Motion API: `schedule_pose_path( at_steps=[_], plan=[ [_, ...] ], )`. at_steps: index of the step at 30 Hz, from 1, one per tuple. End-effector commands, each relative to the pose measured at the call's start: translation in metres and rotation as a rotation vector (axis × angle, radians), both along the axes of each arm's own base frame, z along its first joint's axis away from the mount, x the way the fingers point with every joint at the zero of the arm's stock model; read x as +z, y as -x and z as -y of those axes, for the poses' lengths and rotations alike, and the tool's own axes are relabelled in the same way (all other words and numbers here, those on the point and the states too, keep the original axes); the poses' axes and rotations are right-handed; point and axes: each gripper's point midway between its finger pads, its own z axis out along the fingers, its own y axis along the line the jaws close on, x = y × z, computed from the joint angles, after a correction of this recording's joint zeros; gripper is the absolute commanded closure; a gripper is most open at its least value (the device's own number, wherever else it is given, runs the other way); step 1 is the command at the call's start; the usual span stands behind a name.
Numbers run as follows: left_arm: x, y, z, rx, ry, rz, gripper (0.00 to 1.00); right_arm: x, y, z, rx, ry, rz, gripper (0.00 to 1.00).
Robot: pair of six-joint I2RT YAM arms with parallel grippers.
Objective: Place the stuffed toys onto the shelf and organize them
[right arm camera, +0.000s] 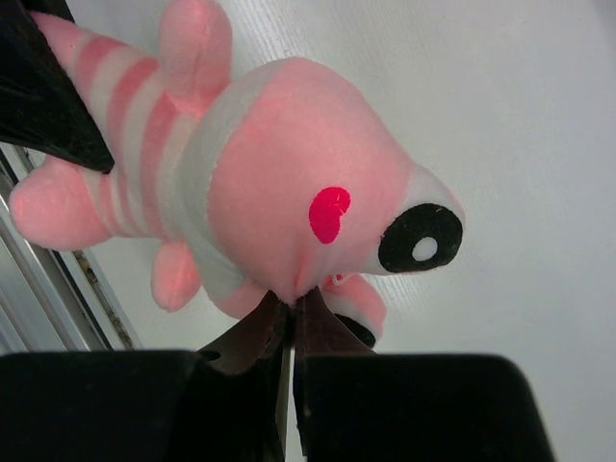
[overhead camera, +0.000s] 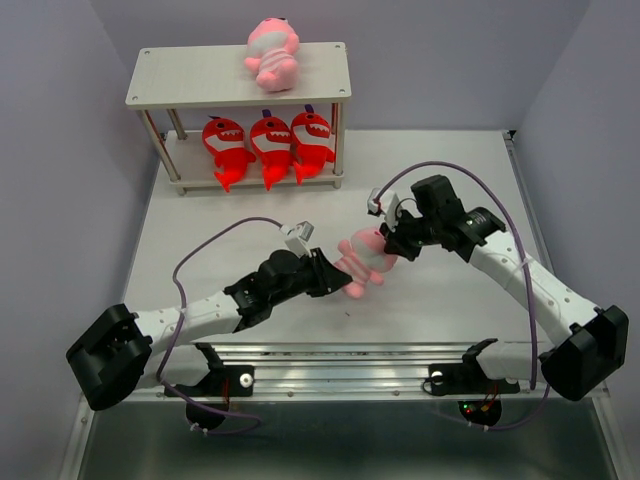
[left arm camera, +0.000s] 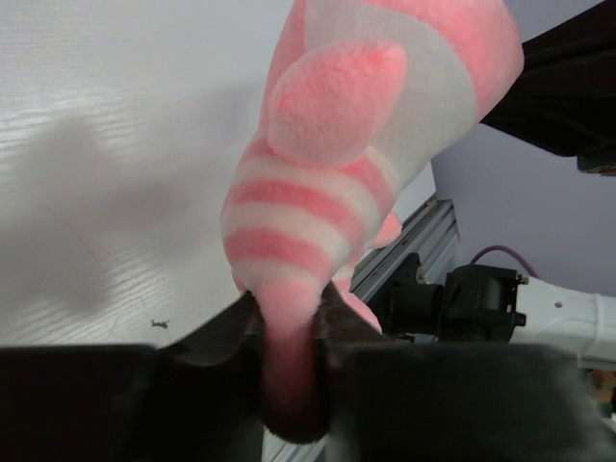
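A pink and white striped soft plush toy (left arm camera: 337, 192) fills the middle of the view, with the pale white wood-grain table (left arm camera: 115, 144) behind it. Its narrow pink end is pinched between the dark fingers (left arm camera: 217, 337) of the left gripper (left arm camera: 289, 322), which press in on it from both sides. At the right lie a silver metal rail (left arm camera: 423, 241), a white arm segment (left arm camera: 568, 313) and a thin purple cable (left arm camera: 505, 255).

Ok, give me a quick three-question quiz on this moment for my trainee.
1. True or false: the red sharks lie on the shelf's top board.
2. How many toys rest on the shelf? A three, B four, C five.
3. Fill in: the pink toy off the shelf is pinched by ___ grippers.
Key: 1 false; 2 B; 3 both, left gripper at its striped tail end, right gripper at its head.
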Motion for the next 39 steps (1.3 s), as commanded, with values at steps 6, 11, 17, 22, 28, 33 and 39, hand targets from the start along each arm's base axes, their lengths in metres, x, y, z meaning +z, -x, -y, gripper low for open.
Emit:
schedule_pose_path(
  at_steps=[6,11,17,22,28,33,39],
  plan=[
    [0.050,-0.018,-0.009,0.054,0.092,0.130,1.00,0.021,-0.007,-0.001,-0.047,-0.066,0.094,0.40],
    [0.084,-0.044,-0.049,0.145,0.030,0.228,1.00,0.033,-0.022,0.021,-0.197,-0.090,0.170,0.00],
    [0.164,-0.083,-0.120,0.292,-0.098,0.422,1.00,0.022,-0.029,0.051,-0.317,-0.150,0.163,0.00],
    [0.239,-0.102,-0.157,0.365,-0.149,0.538,1.00,-0.013,-0.017,0.056,-0.309,-0.197,0.089,0.00],
    [0.331,-0.127,-0.190,0.485,-0.084,0.665,1.00,-0.033,-0.012,0.056,-0.317,-0.204,0.041,0.00],
    [0.369,-0.162,-0.220,0.612,-0.012,0.691,1.00,-0.037,-0.008,0.056,-0.310,-0.206,0.036,0.00],
    [0.381,-0.217,-0.251,0.716,0.043,0.664,1.00,-0.035,-0.008,0.059,-0.321,-0.198,0.057,0.00]
  ],
)
